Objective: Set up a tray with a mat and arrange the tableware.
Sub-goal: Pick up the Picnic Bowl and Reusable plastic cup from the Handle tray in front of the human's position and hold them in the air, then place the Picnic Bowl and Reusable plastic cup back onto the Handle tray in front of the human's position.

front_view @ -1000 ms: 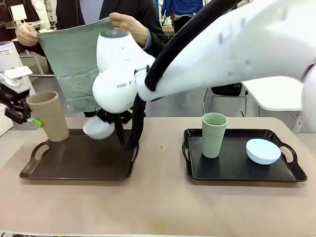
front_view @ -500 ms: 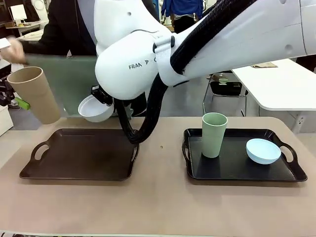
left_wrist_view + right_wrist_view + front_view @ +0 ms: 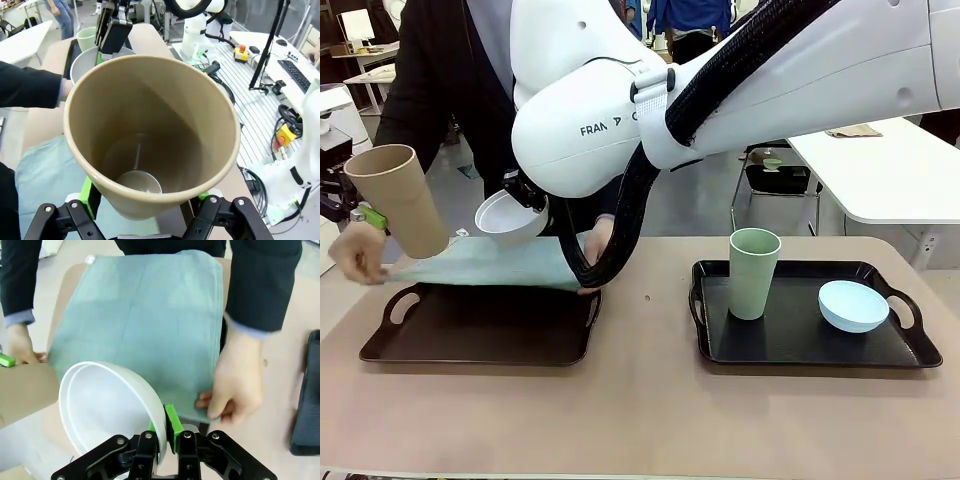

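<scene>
Front view. The left gripper [image 3: 368, 214] is clamping the tan cup [image 3: 400, 200] low on its wall. It is holding the cup above the brown tray's [image 3: 480, 330] left end, apparently so the tray floor stays free for the mat [image 3: 490, 262]. The right gripper [image 3: 525, 192] is pinching the white bowl [image 3: 510, 216] above the tray's far edge, likely for the same reason. A person's hand [image 3: 358, 252] is drawing the mat down over that far edge. The green cup [image 3: 753, 272] and blue bowl [image 3: 852, 305] are waiting on a second tray [image 3: 790, 345], well apart to the brown tray's right.

Left wrist view. Green pads are pressing opposite sides of the cup, with the mat lying below.

Right wrist view. The jaws are squeezing the bowl's rim, one finger inside and one outside. Below, the mat is hiding most of the brown tray.
</scene>
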Controlling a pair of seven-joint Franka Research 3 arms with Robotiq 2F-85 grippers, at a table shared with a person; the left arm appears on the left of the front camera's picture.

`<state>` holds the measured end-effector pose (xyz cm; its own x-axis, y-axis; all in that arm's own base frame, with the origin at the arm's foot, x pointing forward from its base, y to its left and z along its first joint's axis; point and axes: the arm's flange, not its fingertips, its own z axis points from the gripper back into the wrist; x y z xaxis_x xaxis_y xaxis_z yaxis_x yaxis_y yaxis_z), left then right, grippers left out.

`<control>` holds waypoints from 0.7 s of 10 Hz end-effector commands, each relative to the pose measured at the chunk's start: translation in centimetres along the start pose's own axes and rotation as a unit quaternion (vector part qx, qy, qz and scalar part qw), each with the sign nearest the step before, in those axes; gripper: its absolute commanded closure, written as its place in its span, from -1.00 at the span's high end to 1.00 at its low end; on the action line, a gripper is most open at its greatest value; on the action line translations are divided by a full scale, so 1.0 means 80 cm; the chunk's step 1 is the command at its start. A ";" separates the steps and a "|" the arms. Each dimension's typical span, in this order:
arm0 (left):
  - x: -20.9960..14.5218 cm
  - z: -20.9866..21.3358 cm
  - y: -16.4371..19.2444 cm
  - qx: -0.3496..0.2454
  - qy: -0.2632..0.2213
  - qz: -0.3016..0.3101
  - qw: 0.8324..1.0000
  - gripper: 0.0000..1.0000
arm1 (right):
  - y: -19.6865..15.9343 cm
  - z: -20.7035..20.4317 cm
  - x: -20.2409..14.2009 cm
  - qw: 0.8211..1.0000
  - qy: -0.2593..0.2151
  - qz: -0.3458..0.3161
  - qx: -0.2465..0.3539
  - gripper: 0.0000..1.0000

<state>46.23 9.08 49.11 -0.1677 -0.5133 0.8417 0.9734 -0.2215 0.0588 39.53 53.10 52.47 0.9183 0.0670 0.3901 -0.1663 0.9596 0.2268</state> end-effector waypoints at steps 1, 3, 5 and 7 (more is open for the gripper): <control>0.004 0.005 0.002 0.002 0.004 -0.004 1.000 -0.28 | -0.002 -0.003 0.000 1.000 -0.003 0.006 -0.007 -1.00; 0.004 0.005 0.002 0.002 0.004 -0.004 1.000 -0.28 | -0.002 -0.003 0.000 1.000 -0.003 0.006 -0.007 -1.00; 0.004 0.005 0.002 0.002 0.004 -0.004 1.000 -0.28 | -0.002 -0.003 0.000 1.000 -0.003 0.006 -0.007 -1.00; 0.004 0.005 0.002 0.002 0.004 -0.004 1.000 -0.28 | -0.002 -0.003 0.000 1.000 -0.003 0.006 -0.007 -1.00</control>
<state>46.27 9.16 49.24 -0.1696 -0.5144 0.8406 0.9735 -0.2203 0.0616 39.70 53.06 52.24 0.9196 0.0662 0.3872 -0.1639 0.9604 0.2252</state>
